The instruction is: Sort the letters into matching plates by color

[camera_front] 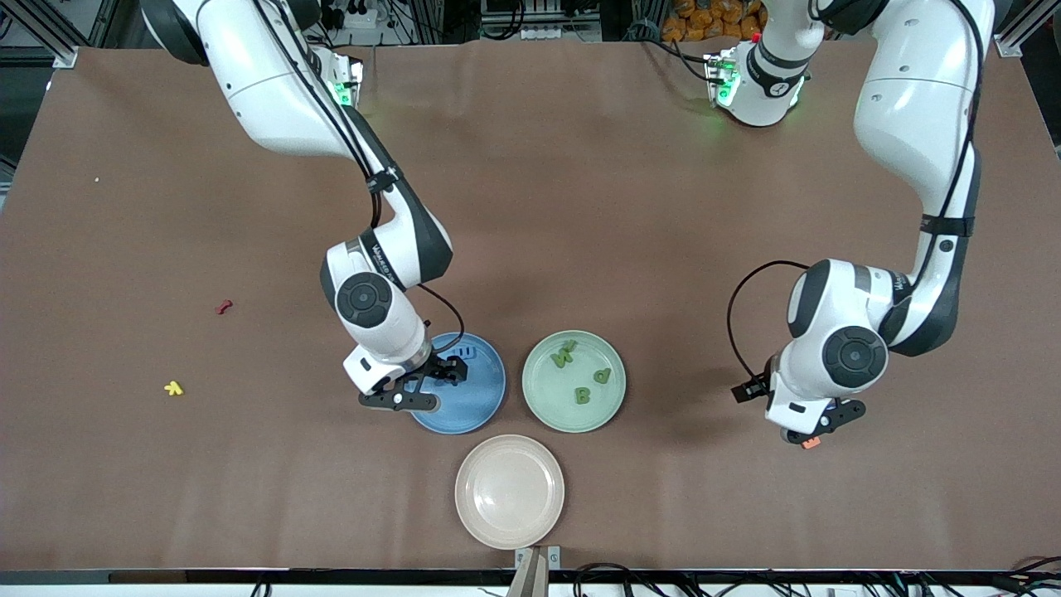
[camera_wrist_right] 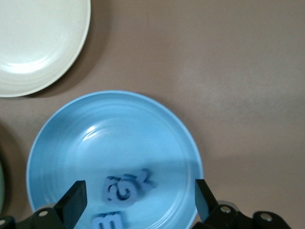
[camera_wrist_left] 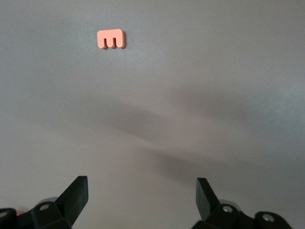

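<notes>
Currently: right gripper with fingers spread wide and holding nothing, over the blue plate, blue letters lying in that plate beneath it. Left gripper likewise wide apart and empty, well above the table at the left arm's end, orange letter on the table just beside it. Three green letters in the green plate; beige plate nearest the front camera; red letter and yellow letter loose toward the right arm's end.
</notes>
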`<state>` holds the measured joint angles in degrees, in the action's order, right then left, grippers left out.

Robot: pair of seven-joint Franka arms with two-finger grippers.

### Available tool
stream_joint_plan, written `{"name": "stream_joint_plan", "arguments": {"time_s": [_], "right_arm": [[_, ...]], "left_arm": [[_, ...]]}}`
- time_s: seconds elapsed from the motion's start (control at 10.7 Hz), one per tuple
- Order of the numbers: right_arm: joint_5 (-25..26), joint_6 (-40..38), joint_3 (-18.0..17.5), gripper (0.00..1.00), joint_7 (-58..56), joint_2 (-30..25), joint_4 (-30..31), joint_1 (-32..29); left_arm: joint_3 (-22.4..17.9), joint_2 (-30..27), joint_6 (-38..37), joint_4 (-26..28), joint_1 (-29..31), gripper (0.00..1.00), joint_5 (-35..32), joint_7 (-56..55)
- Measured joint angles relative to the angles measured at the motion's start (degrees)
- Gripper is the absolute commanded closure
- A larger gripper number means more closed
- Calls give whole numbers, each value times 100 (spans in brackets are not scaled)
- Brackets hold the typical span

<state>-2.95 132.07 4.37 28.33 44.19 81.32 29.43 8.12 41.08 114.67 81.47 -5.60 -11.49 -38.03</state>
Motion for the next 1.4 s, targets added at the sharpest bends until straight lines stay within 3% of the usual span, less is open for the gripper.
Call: {"name": "stream_joint_plan", "arguments": {"time_s": [0.37, 0.84, 1.4], "right_arm": [[3, -211, 204, 0, -986, -8, -90, -405], [9, -399, 414, 0, -2185, -99, -179, -1253], [355, -1438, 548, 0, -3266, -1018, -285, -2107]], "left_arm": [[59, -80, -598, 100, 35, 0, 0, 482], [156, -818, -555, 973, 47, 0, 5, 467], [162, -1893, 987, 2917, 357, 0, 15, 467]]}}
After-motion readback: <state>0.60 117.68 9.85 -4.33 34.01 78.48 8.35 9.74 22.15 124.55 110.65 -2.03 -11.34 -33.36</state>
